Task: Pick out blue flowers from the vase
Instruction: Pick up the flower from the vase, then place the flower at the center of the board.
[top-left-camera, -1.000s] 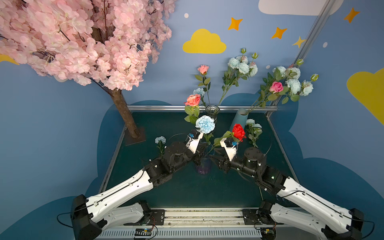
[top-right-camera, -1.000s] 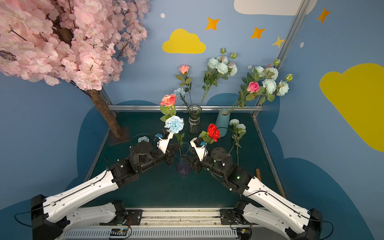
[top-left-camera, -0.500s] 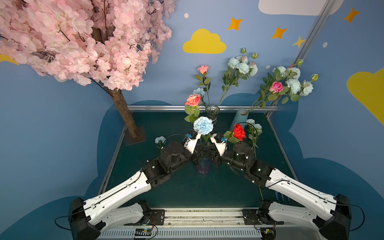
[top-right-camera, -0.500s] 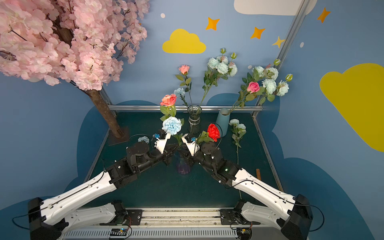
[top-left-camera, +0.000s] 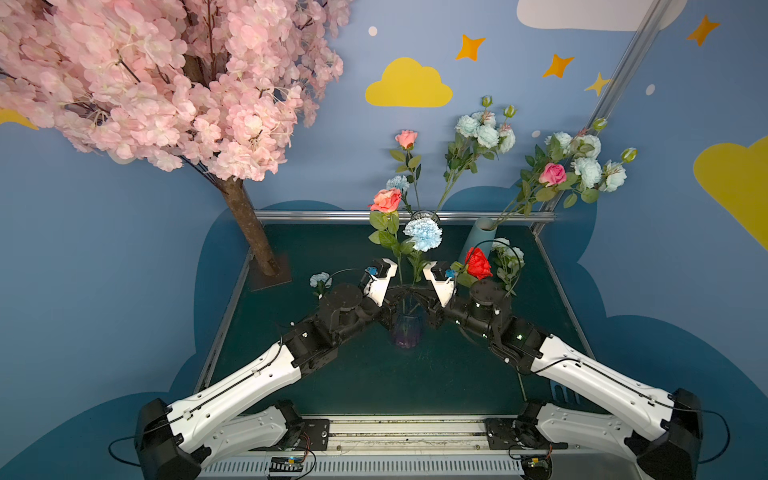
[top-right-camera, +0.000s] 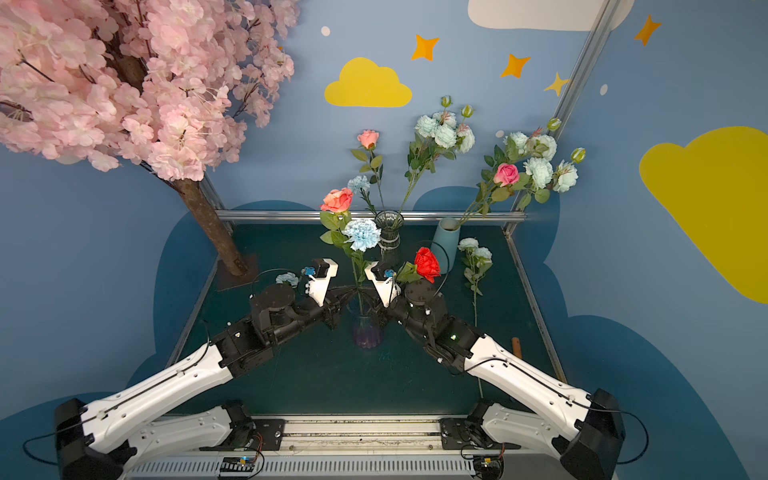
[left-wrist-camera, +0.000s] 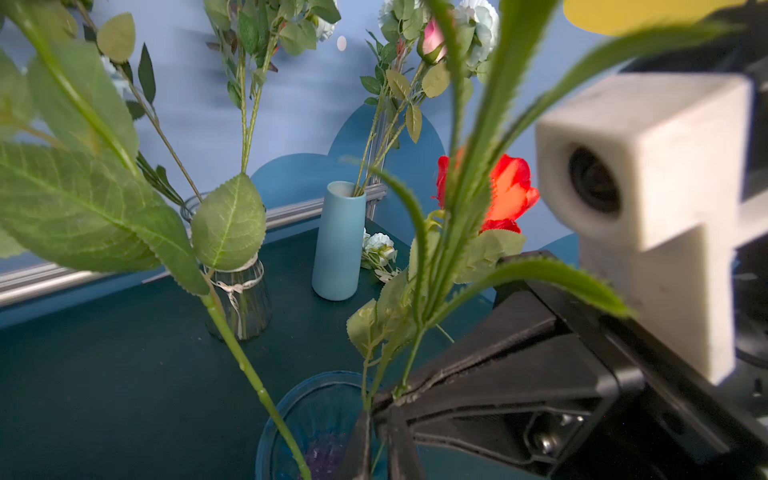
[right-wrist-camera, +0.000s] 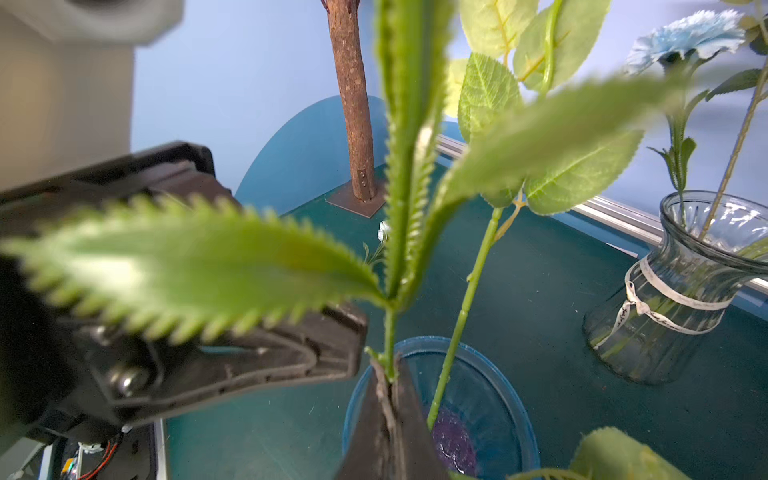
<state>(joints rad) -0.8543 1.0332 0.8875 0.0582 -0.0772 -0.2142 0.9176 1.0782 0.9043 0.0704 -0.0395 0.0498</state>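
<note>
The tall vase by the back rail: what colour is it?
Plain light blue vase, clearest in the left wrist view.

A robot test cell dressed up as a cartoon garden, not a home or a flower shop.

Two white-and-black arms are bolted to a metal rail (top-left-camera: 399, 436) at the near edge of a dark green table (top-left-camera: 374, 374), with loose wiring and small circuit boards showing there. Aluminium framing (top-left-camera: 399, 215) runs along the far edge and up the right corner. The walls (top-left-camera: 124, 249) are painted blue with yellow clouds, orange stars and a white cloud. A fake pink blossom tree (top-left-camera: 166, 75) stands far left on a screwed-down plate, and artificial flowers sit in a glass vase (top-right-camera: 388, 232), a pale blue vase (top-right-camera: 445, 245) and a purple-bottomed vase (top-right-camera: 367, 332).
</note>
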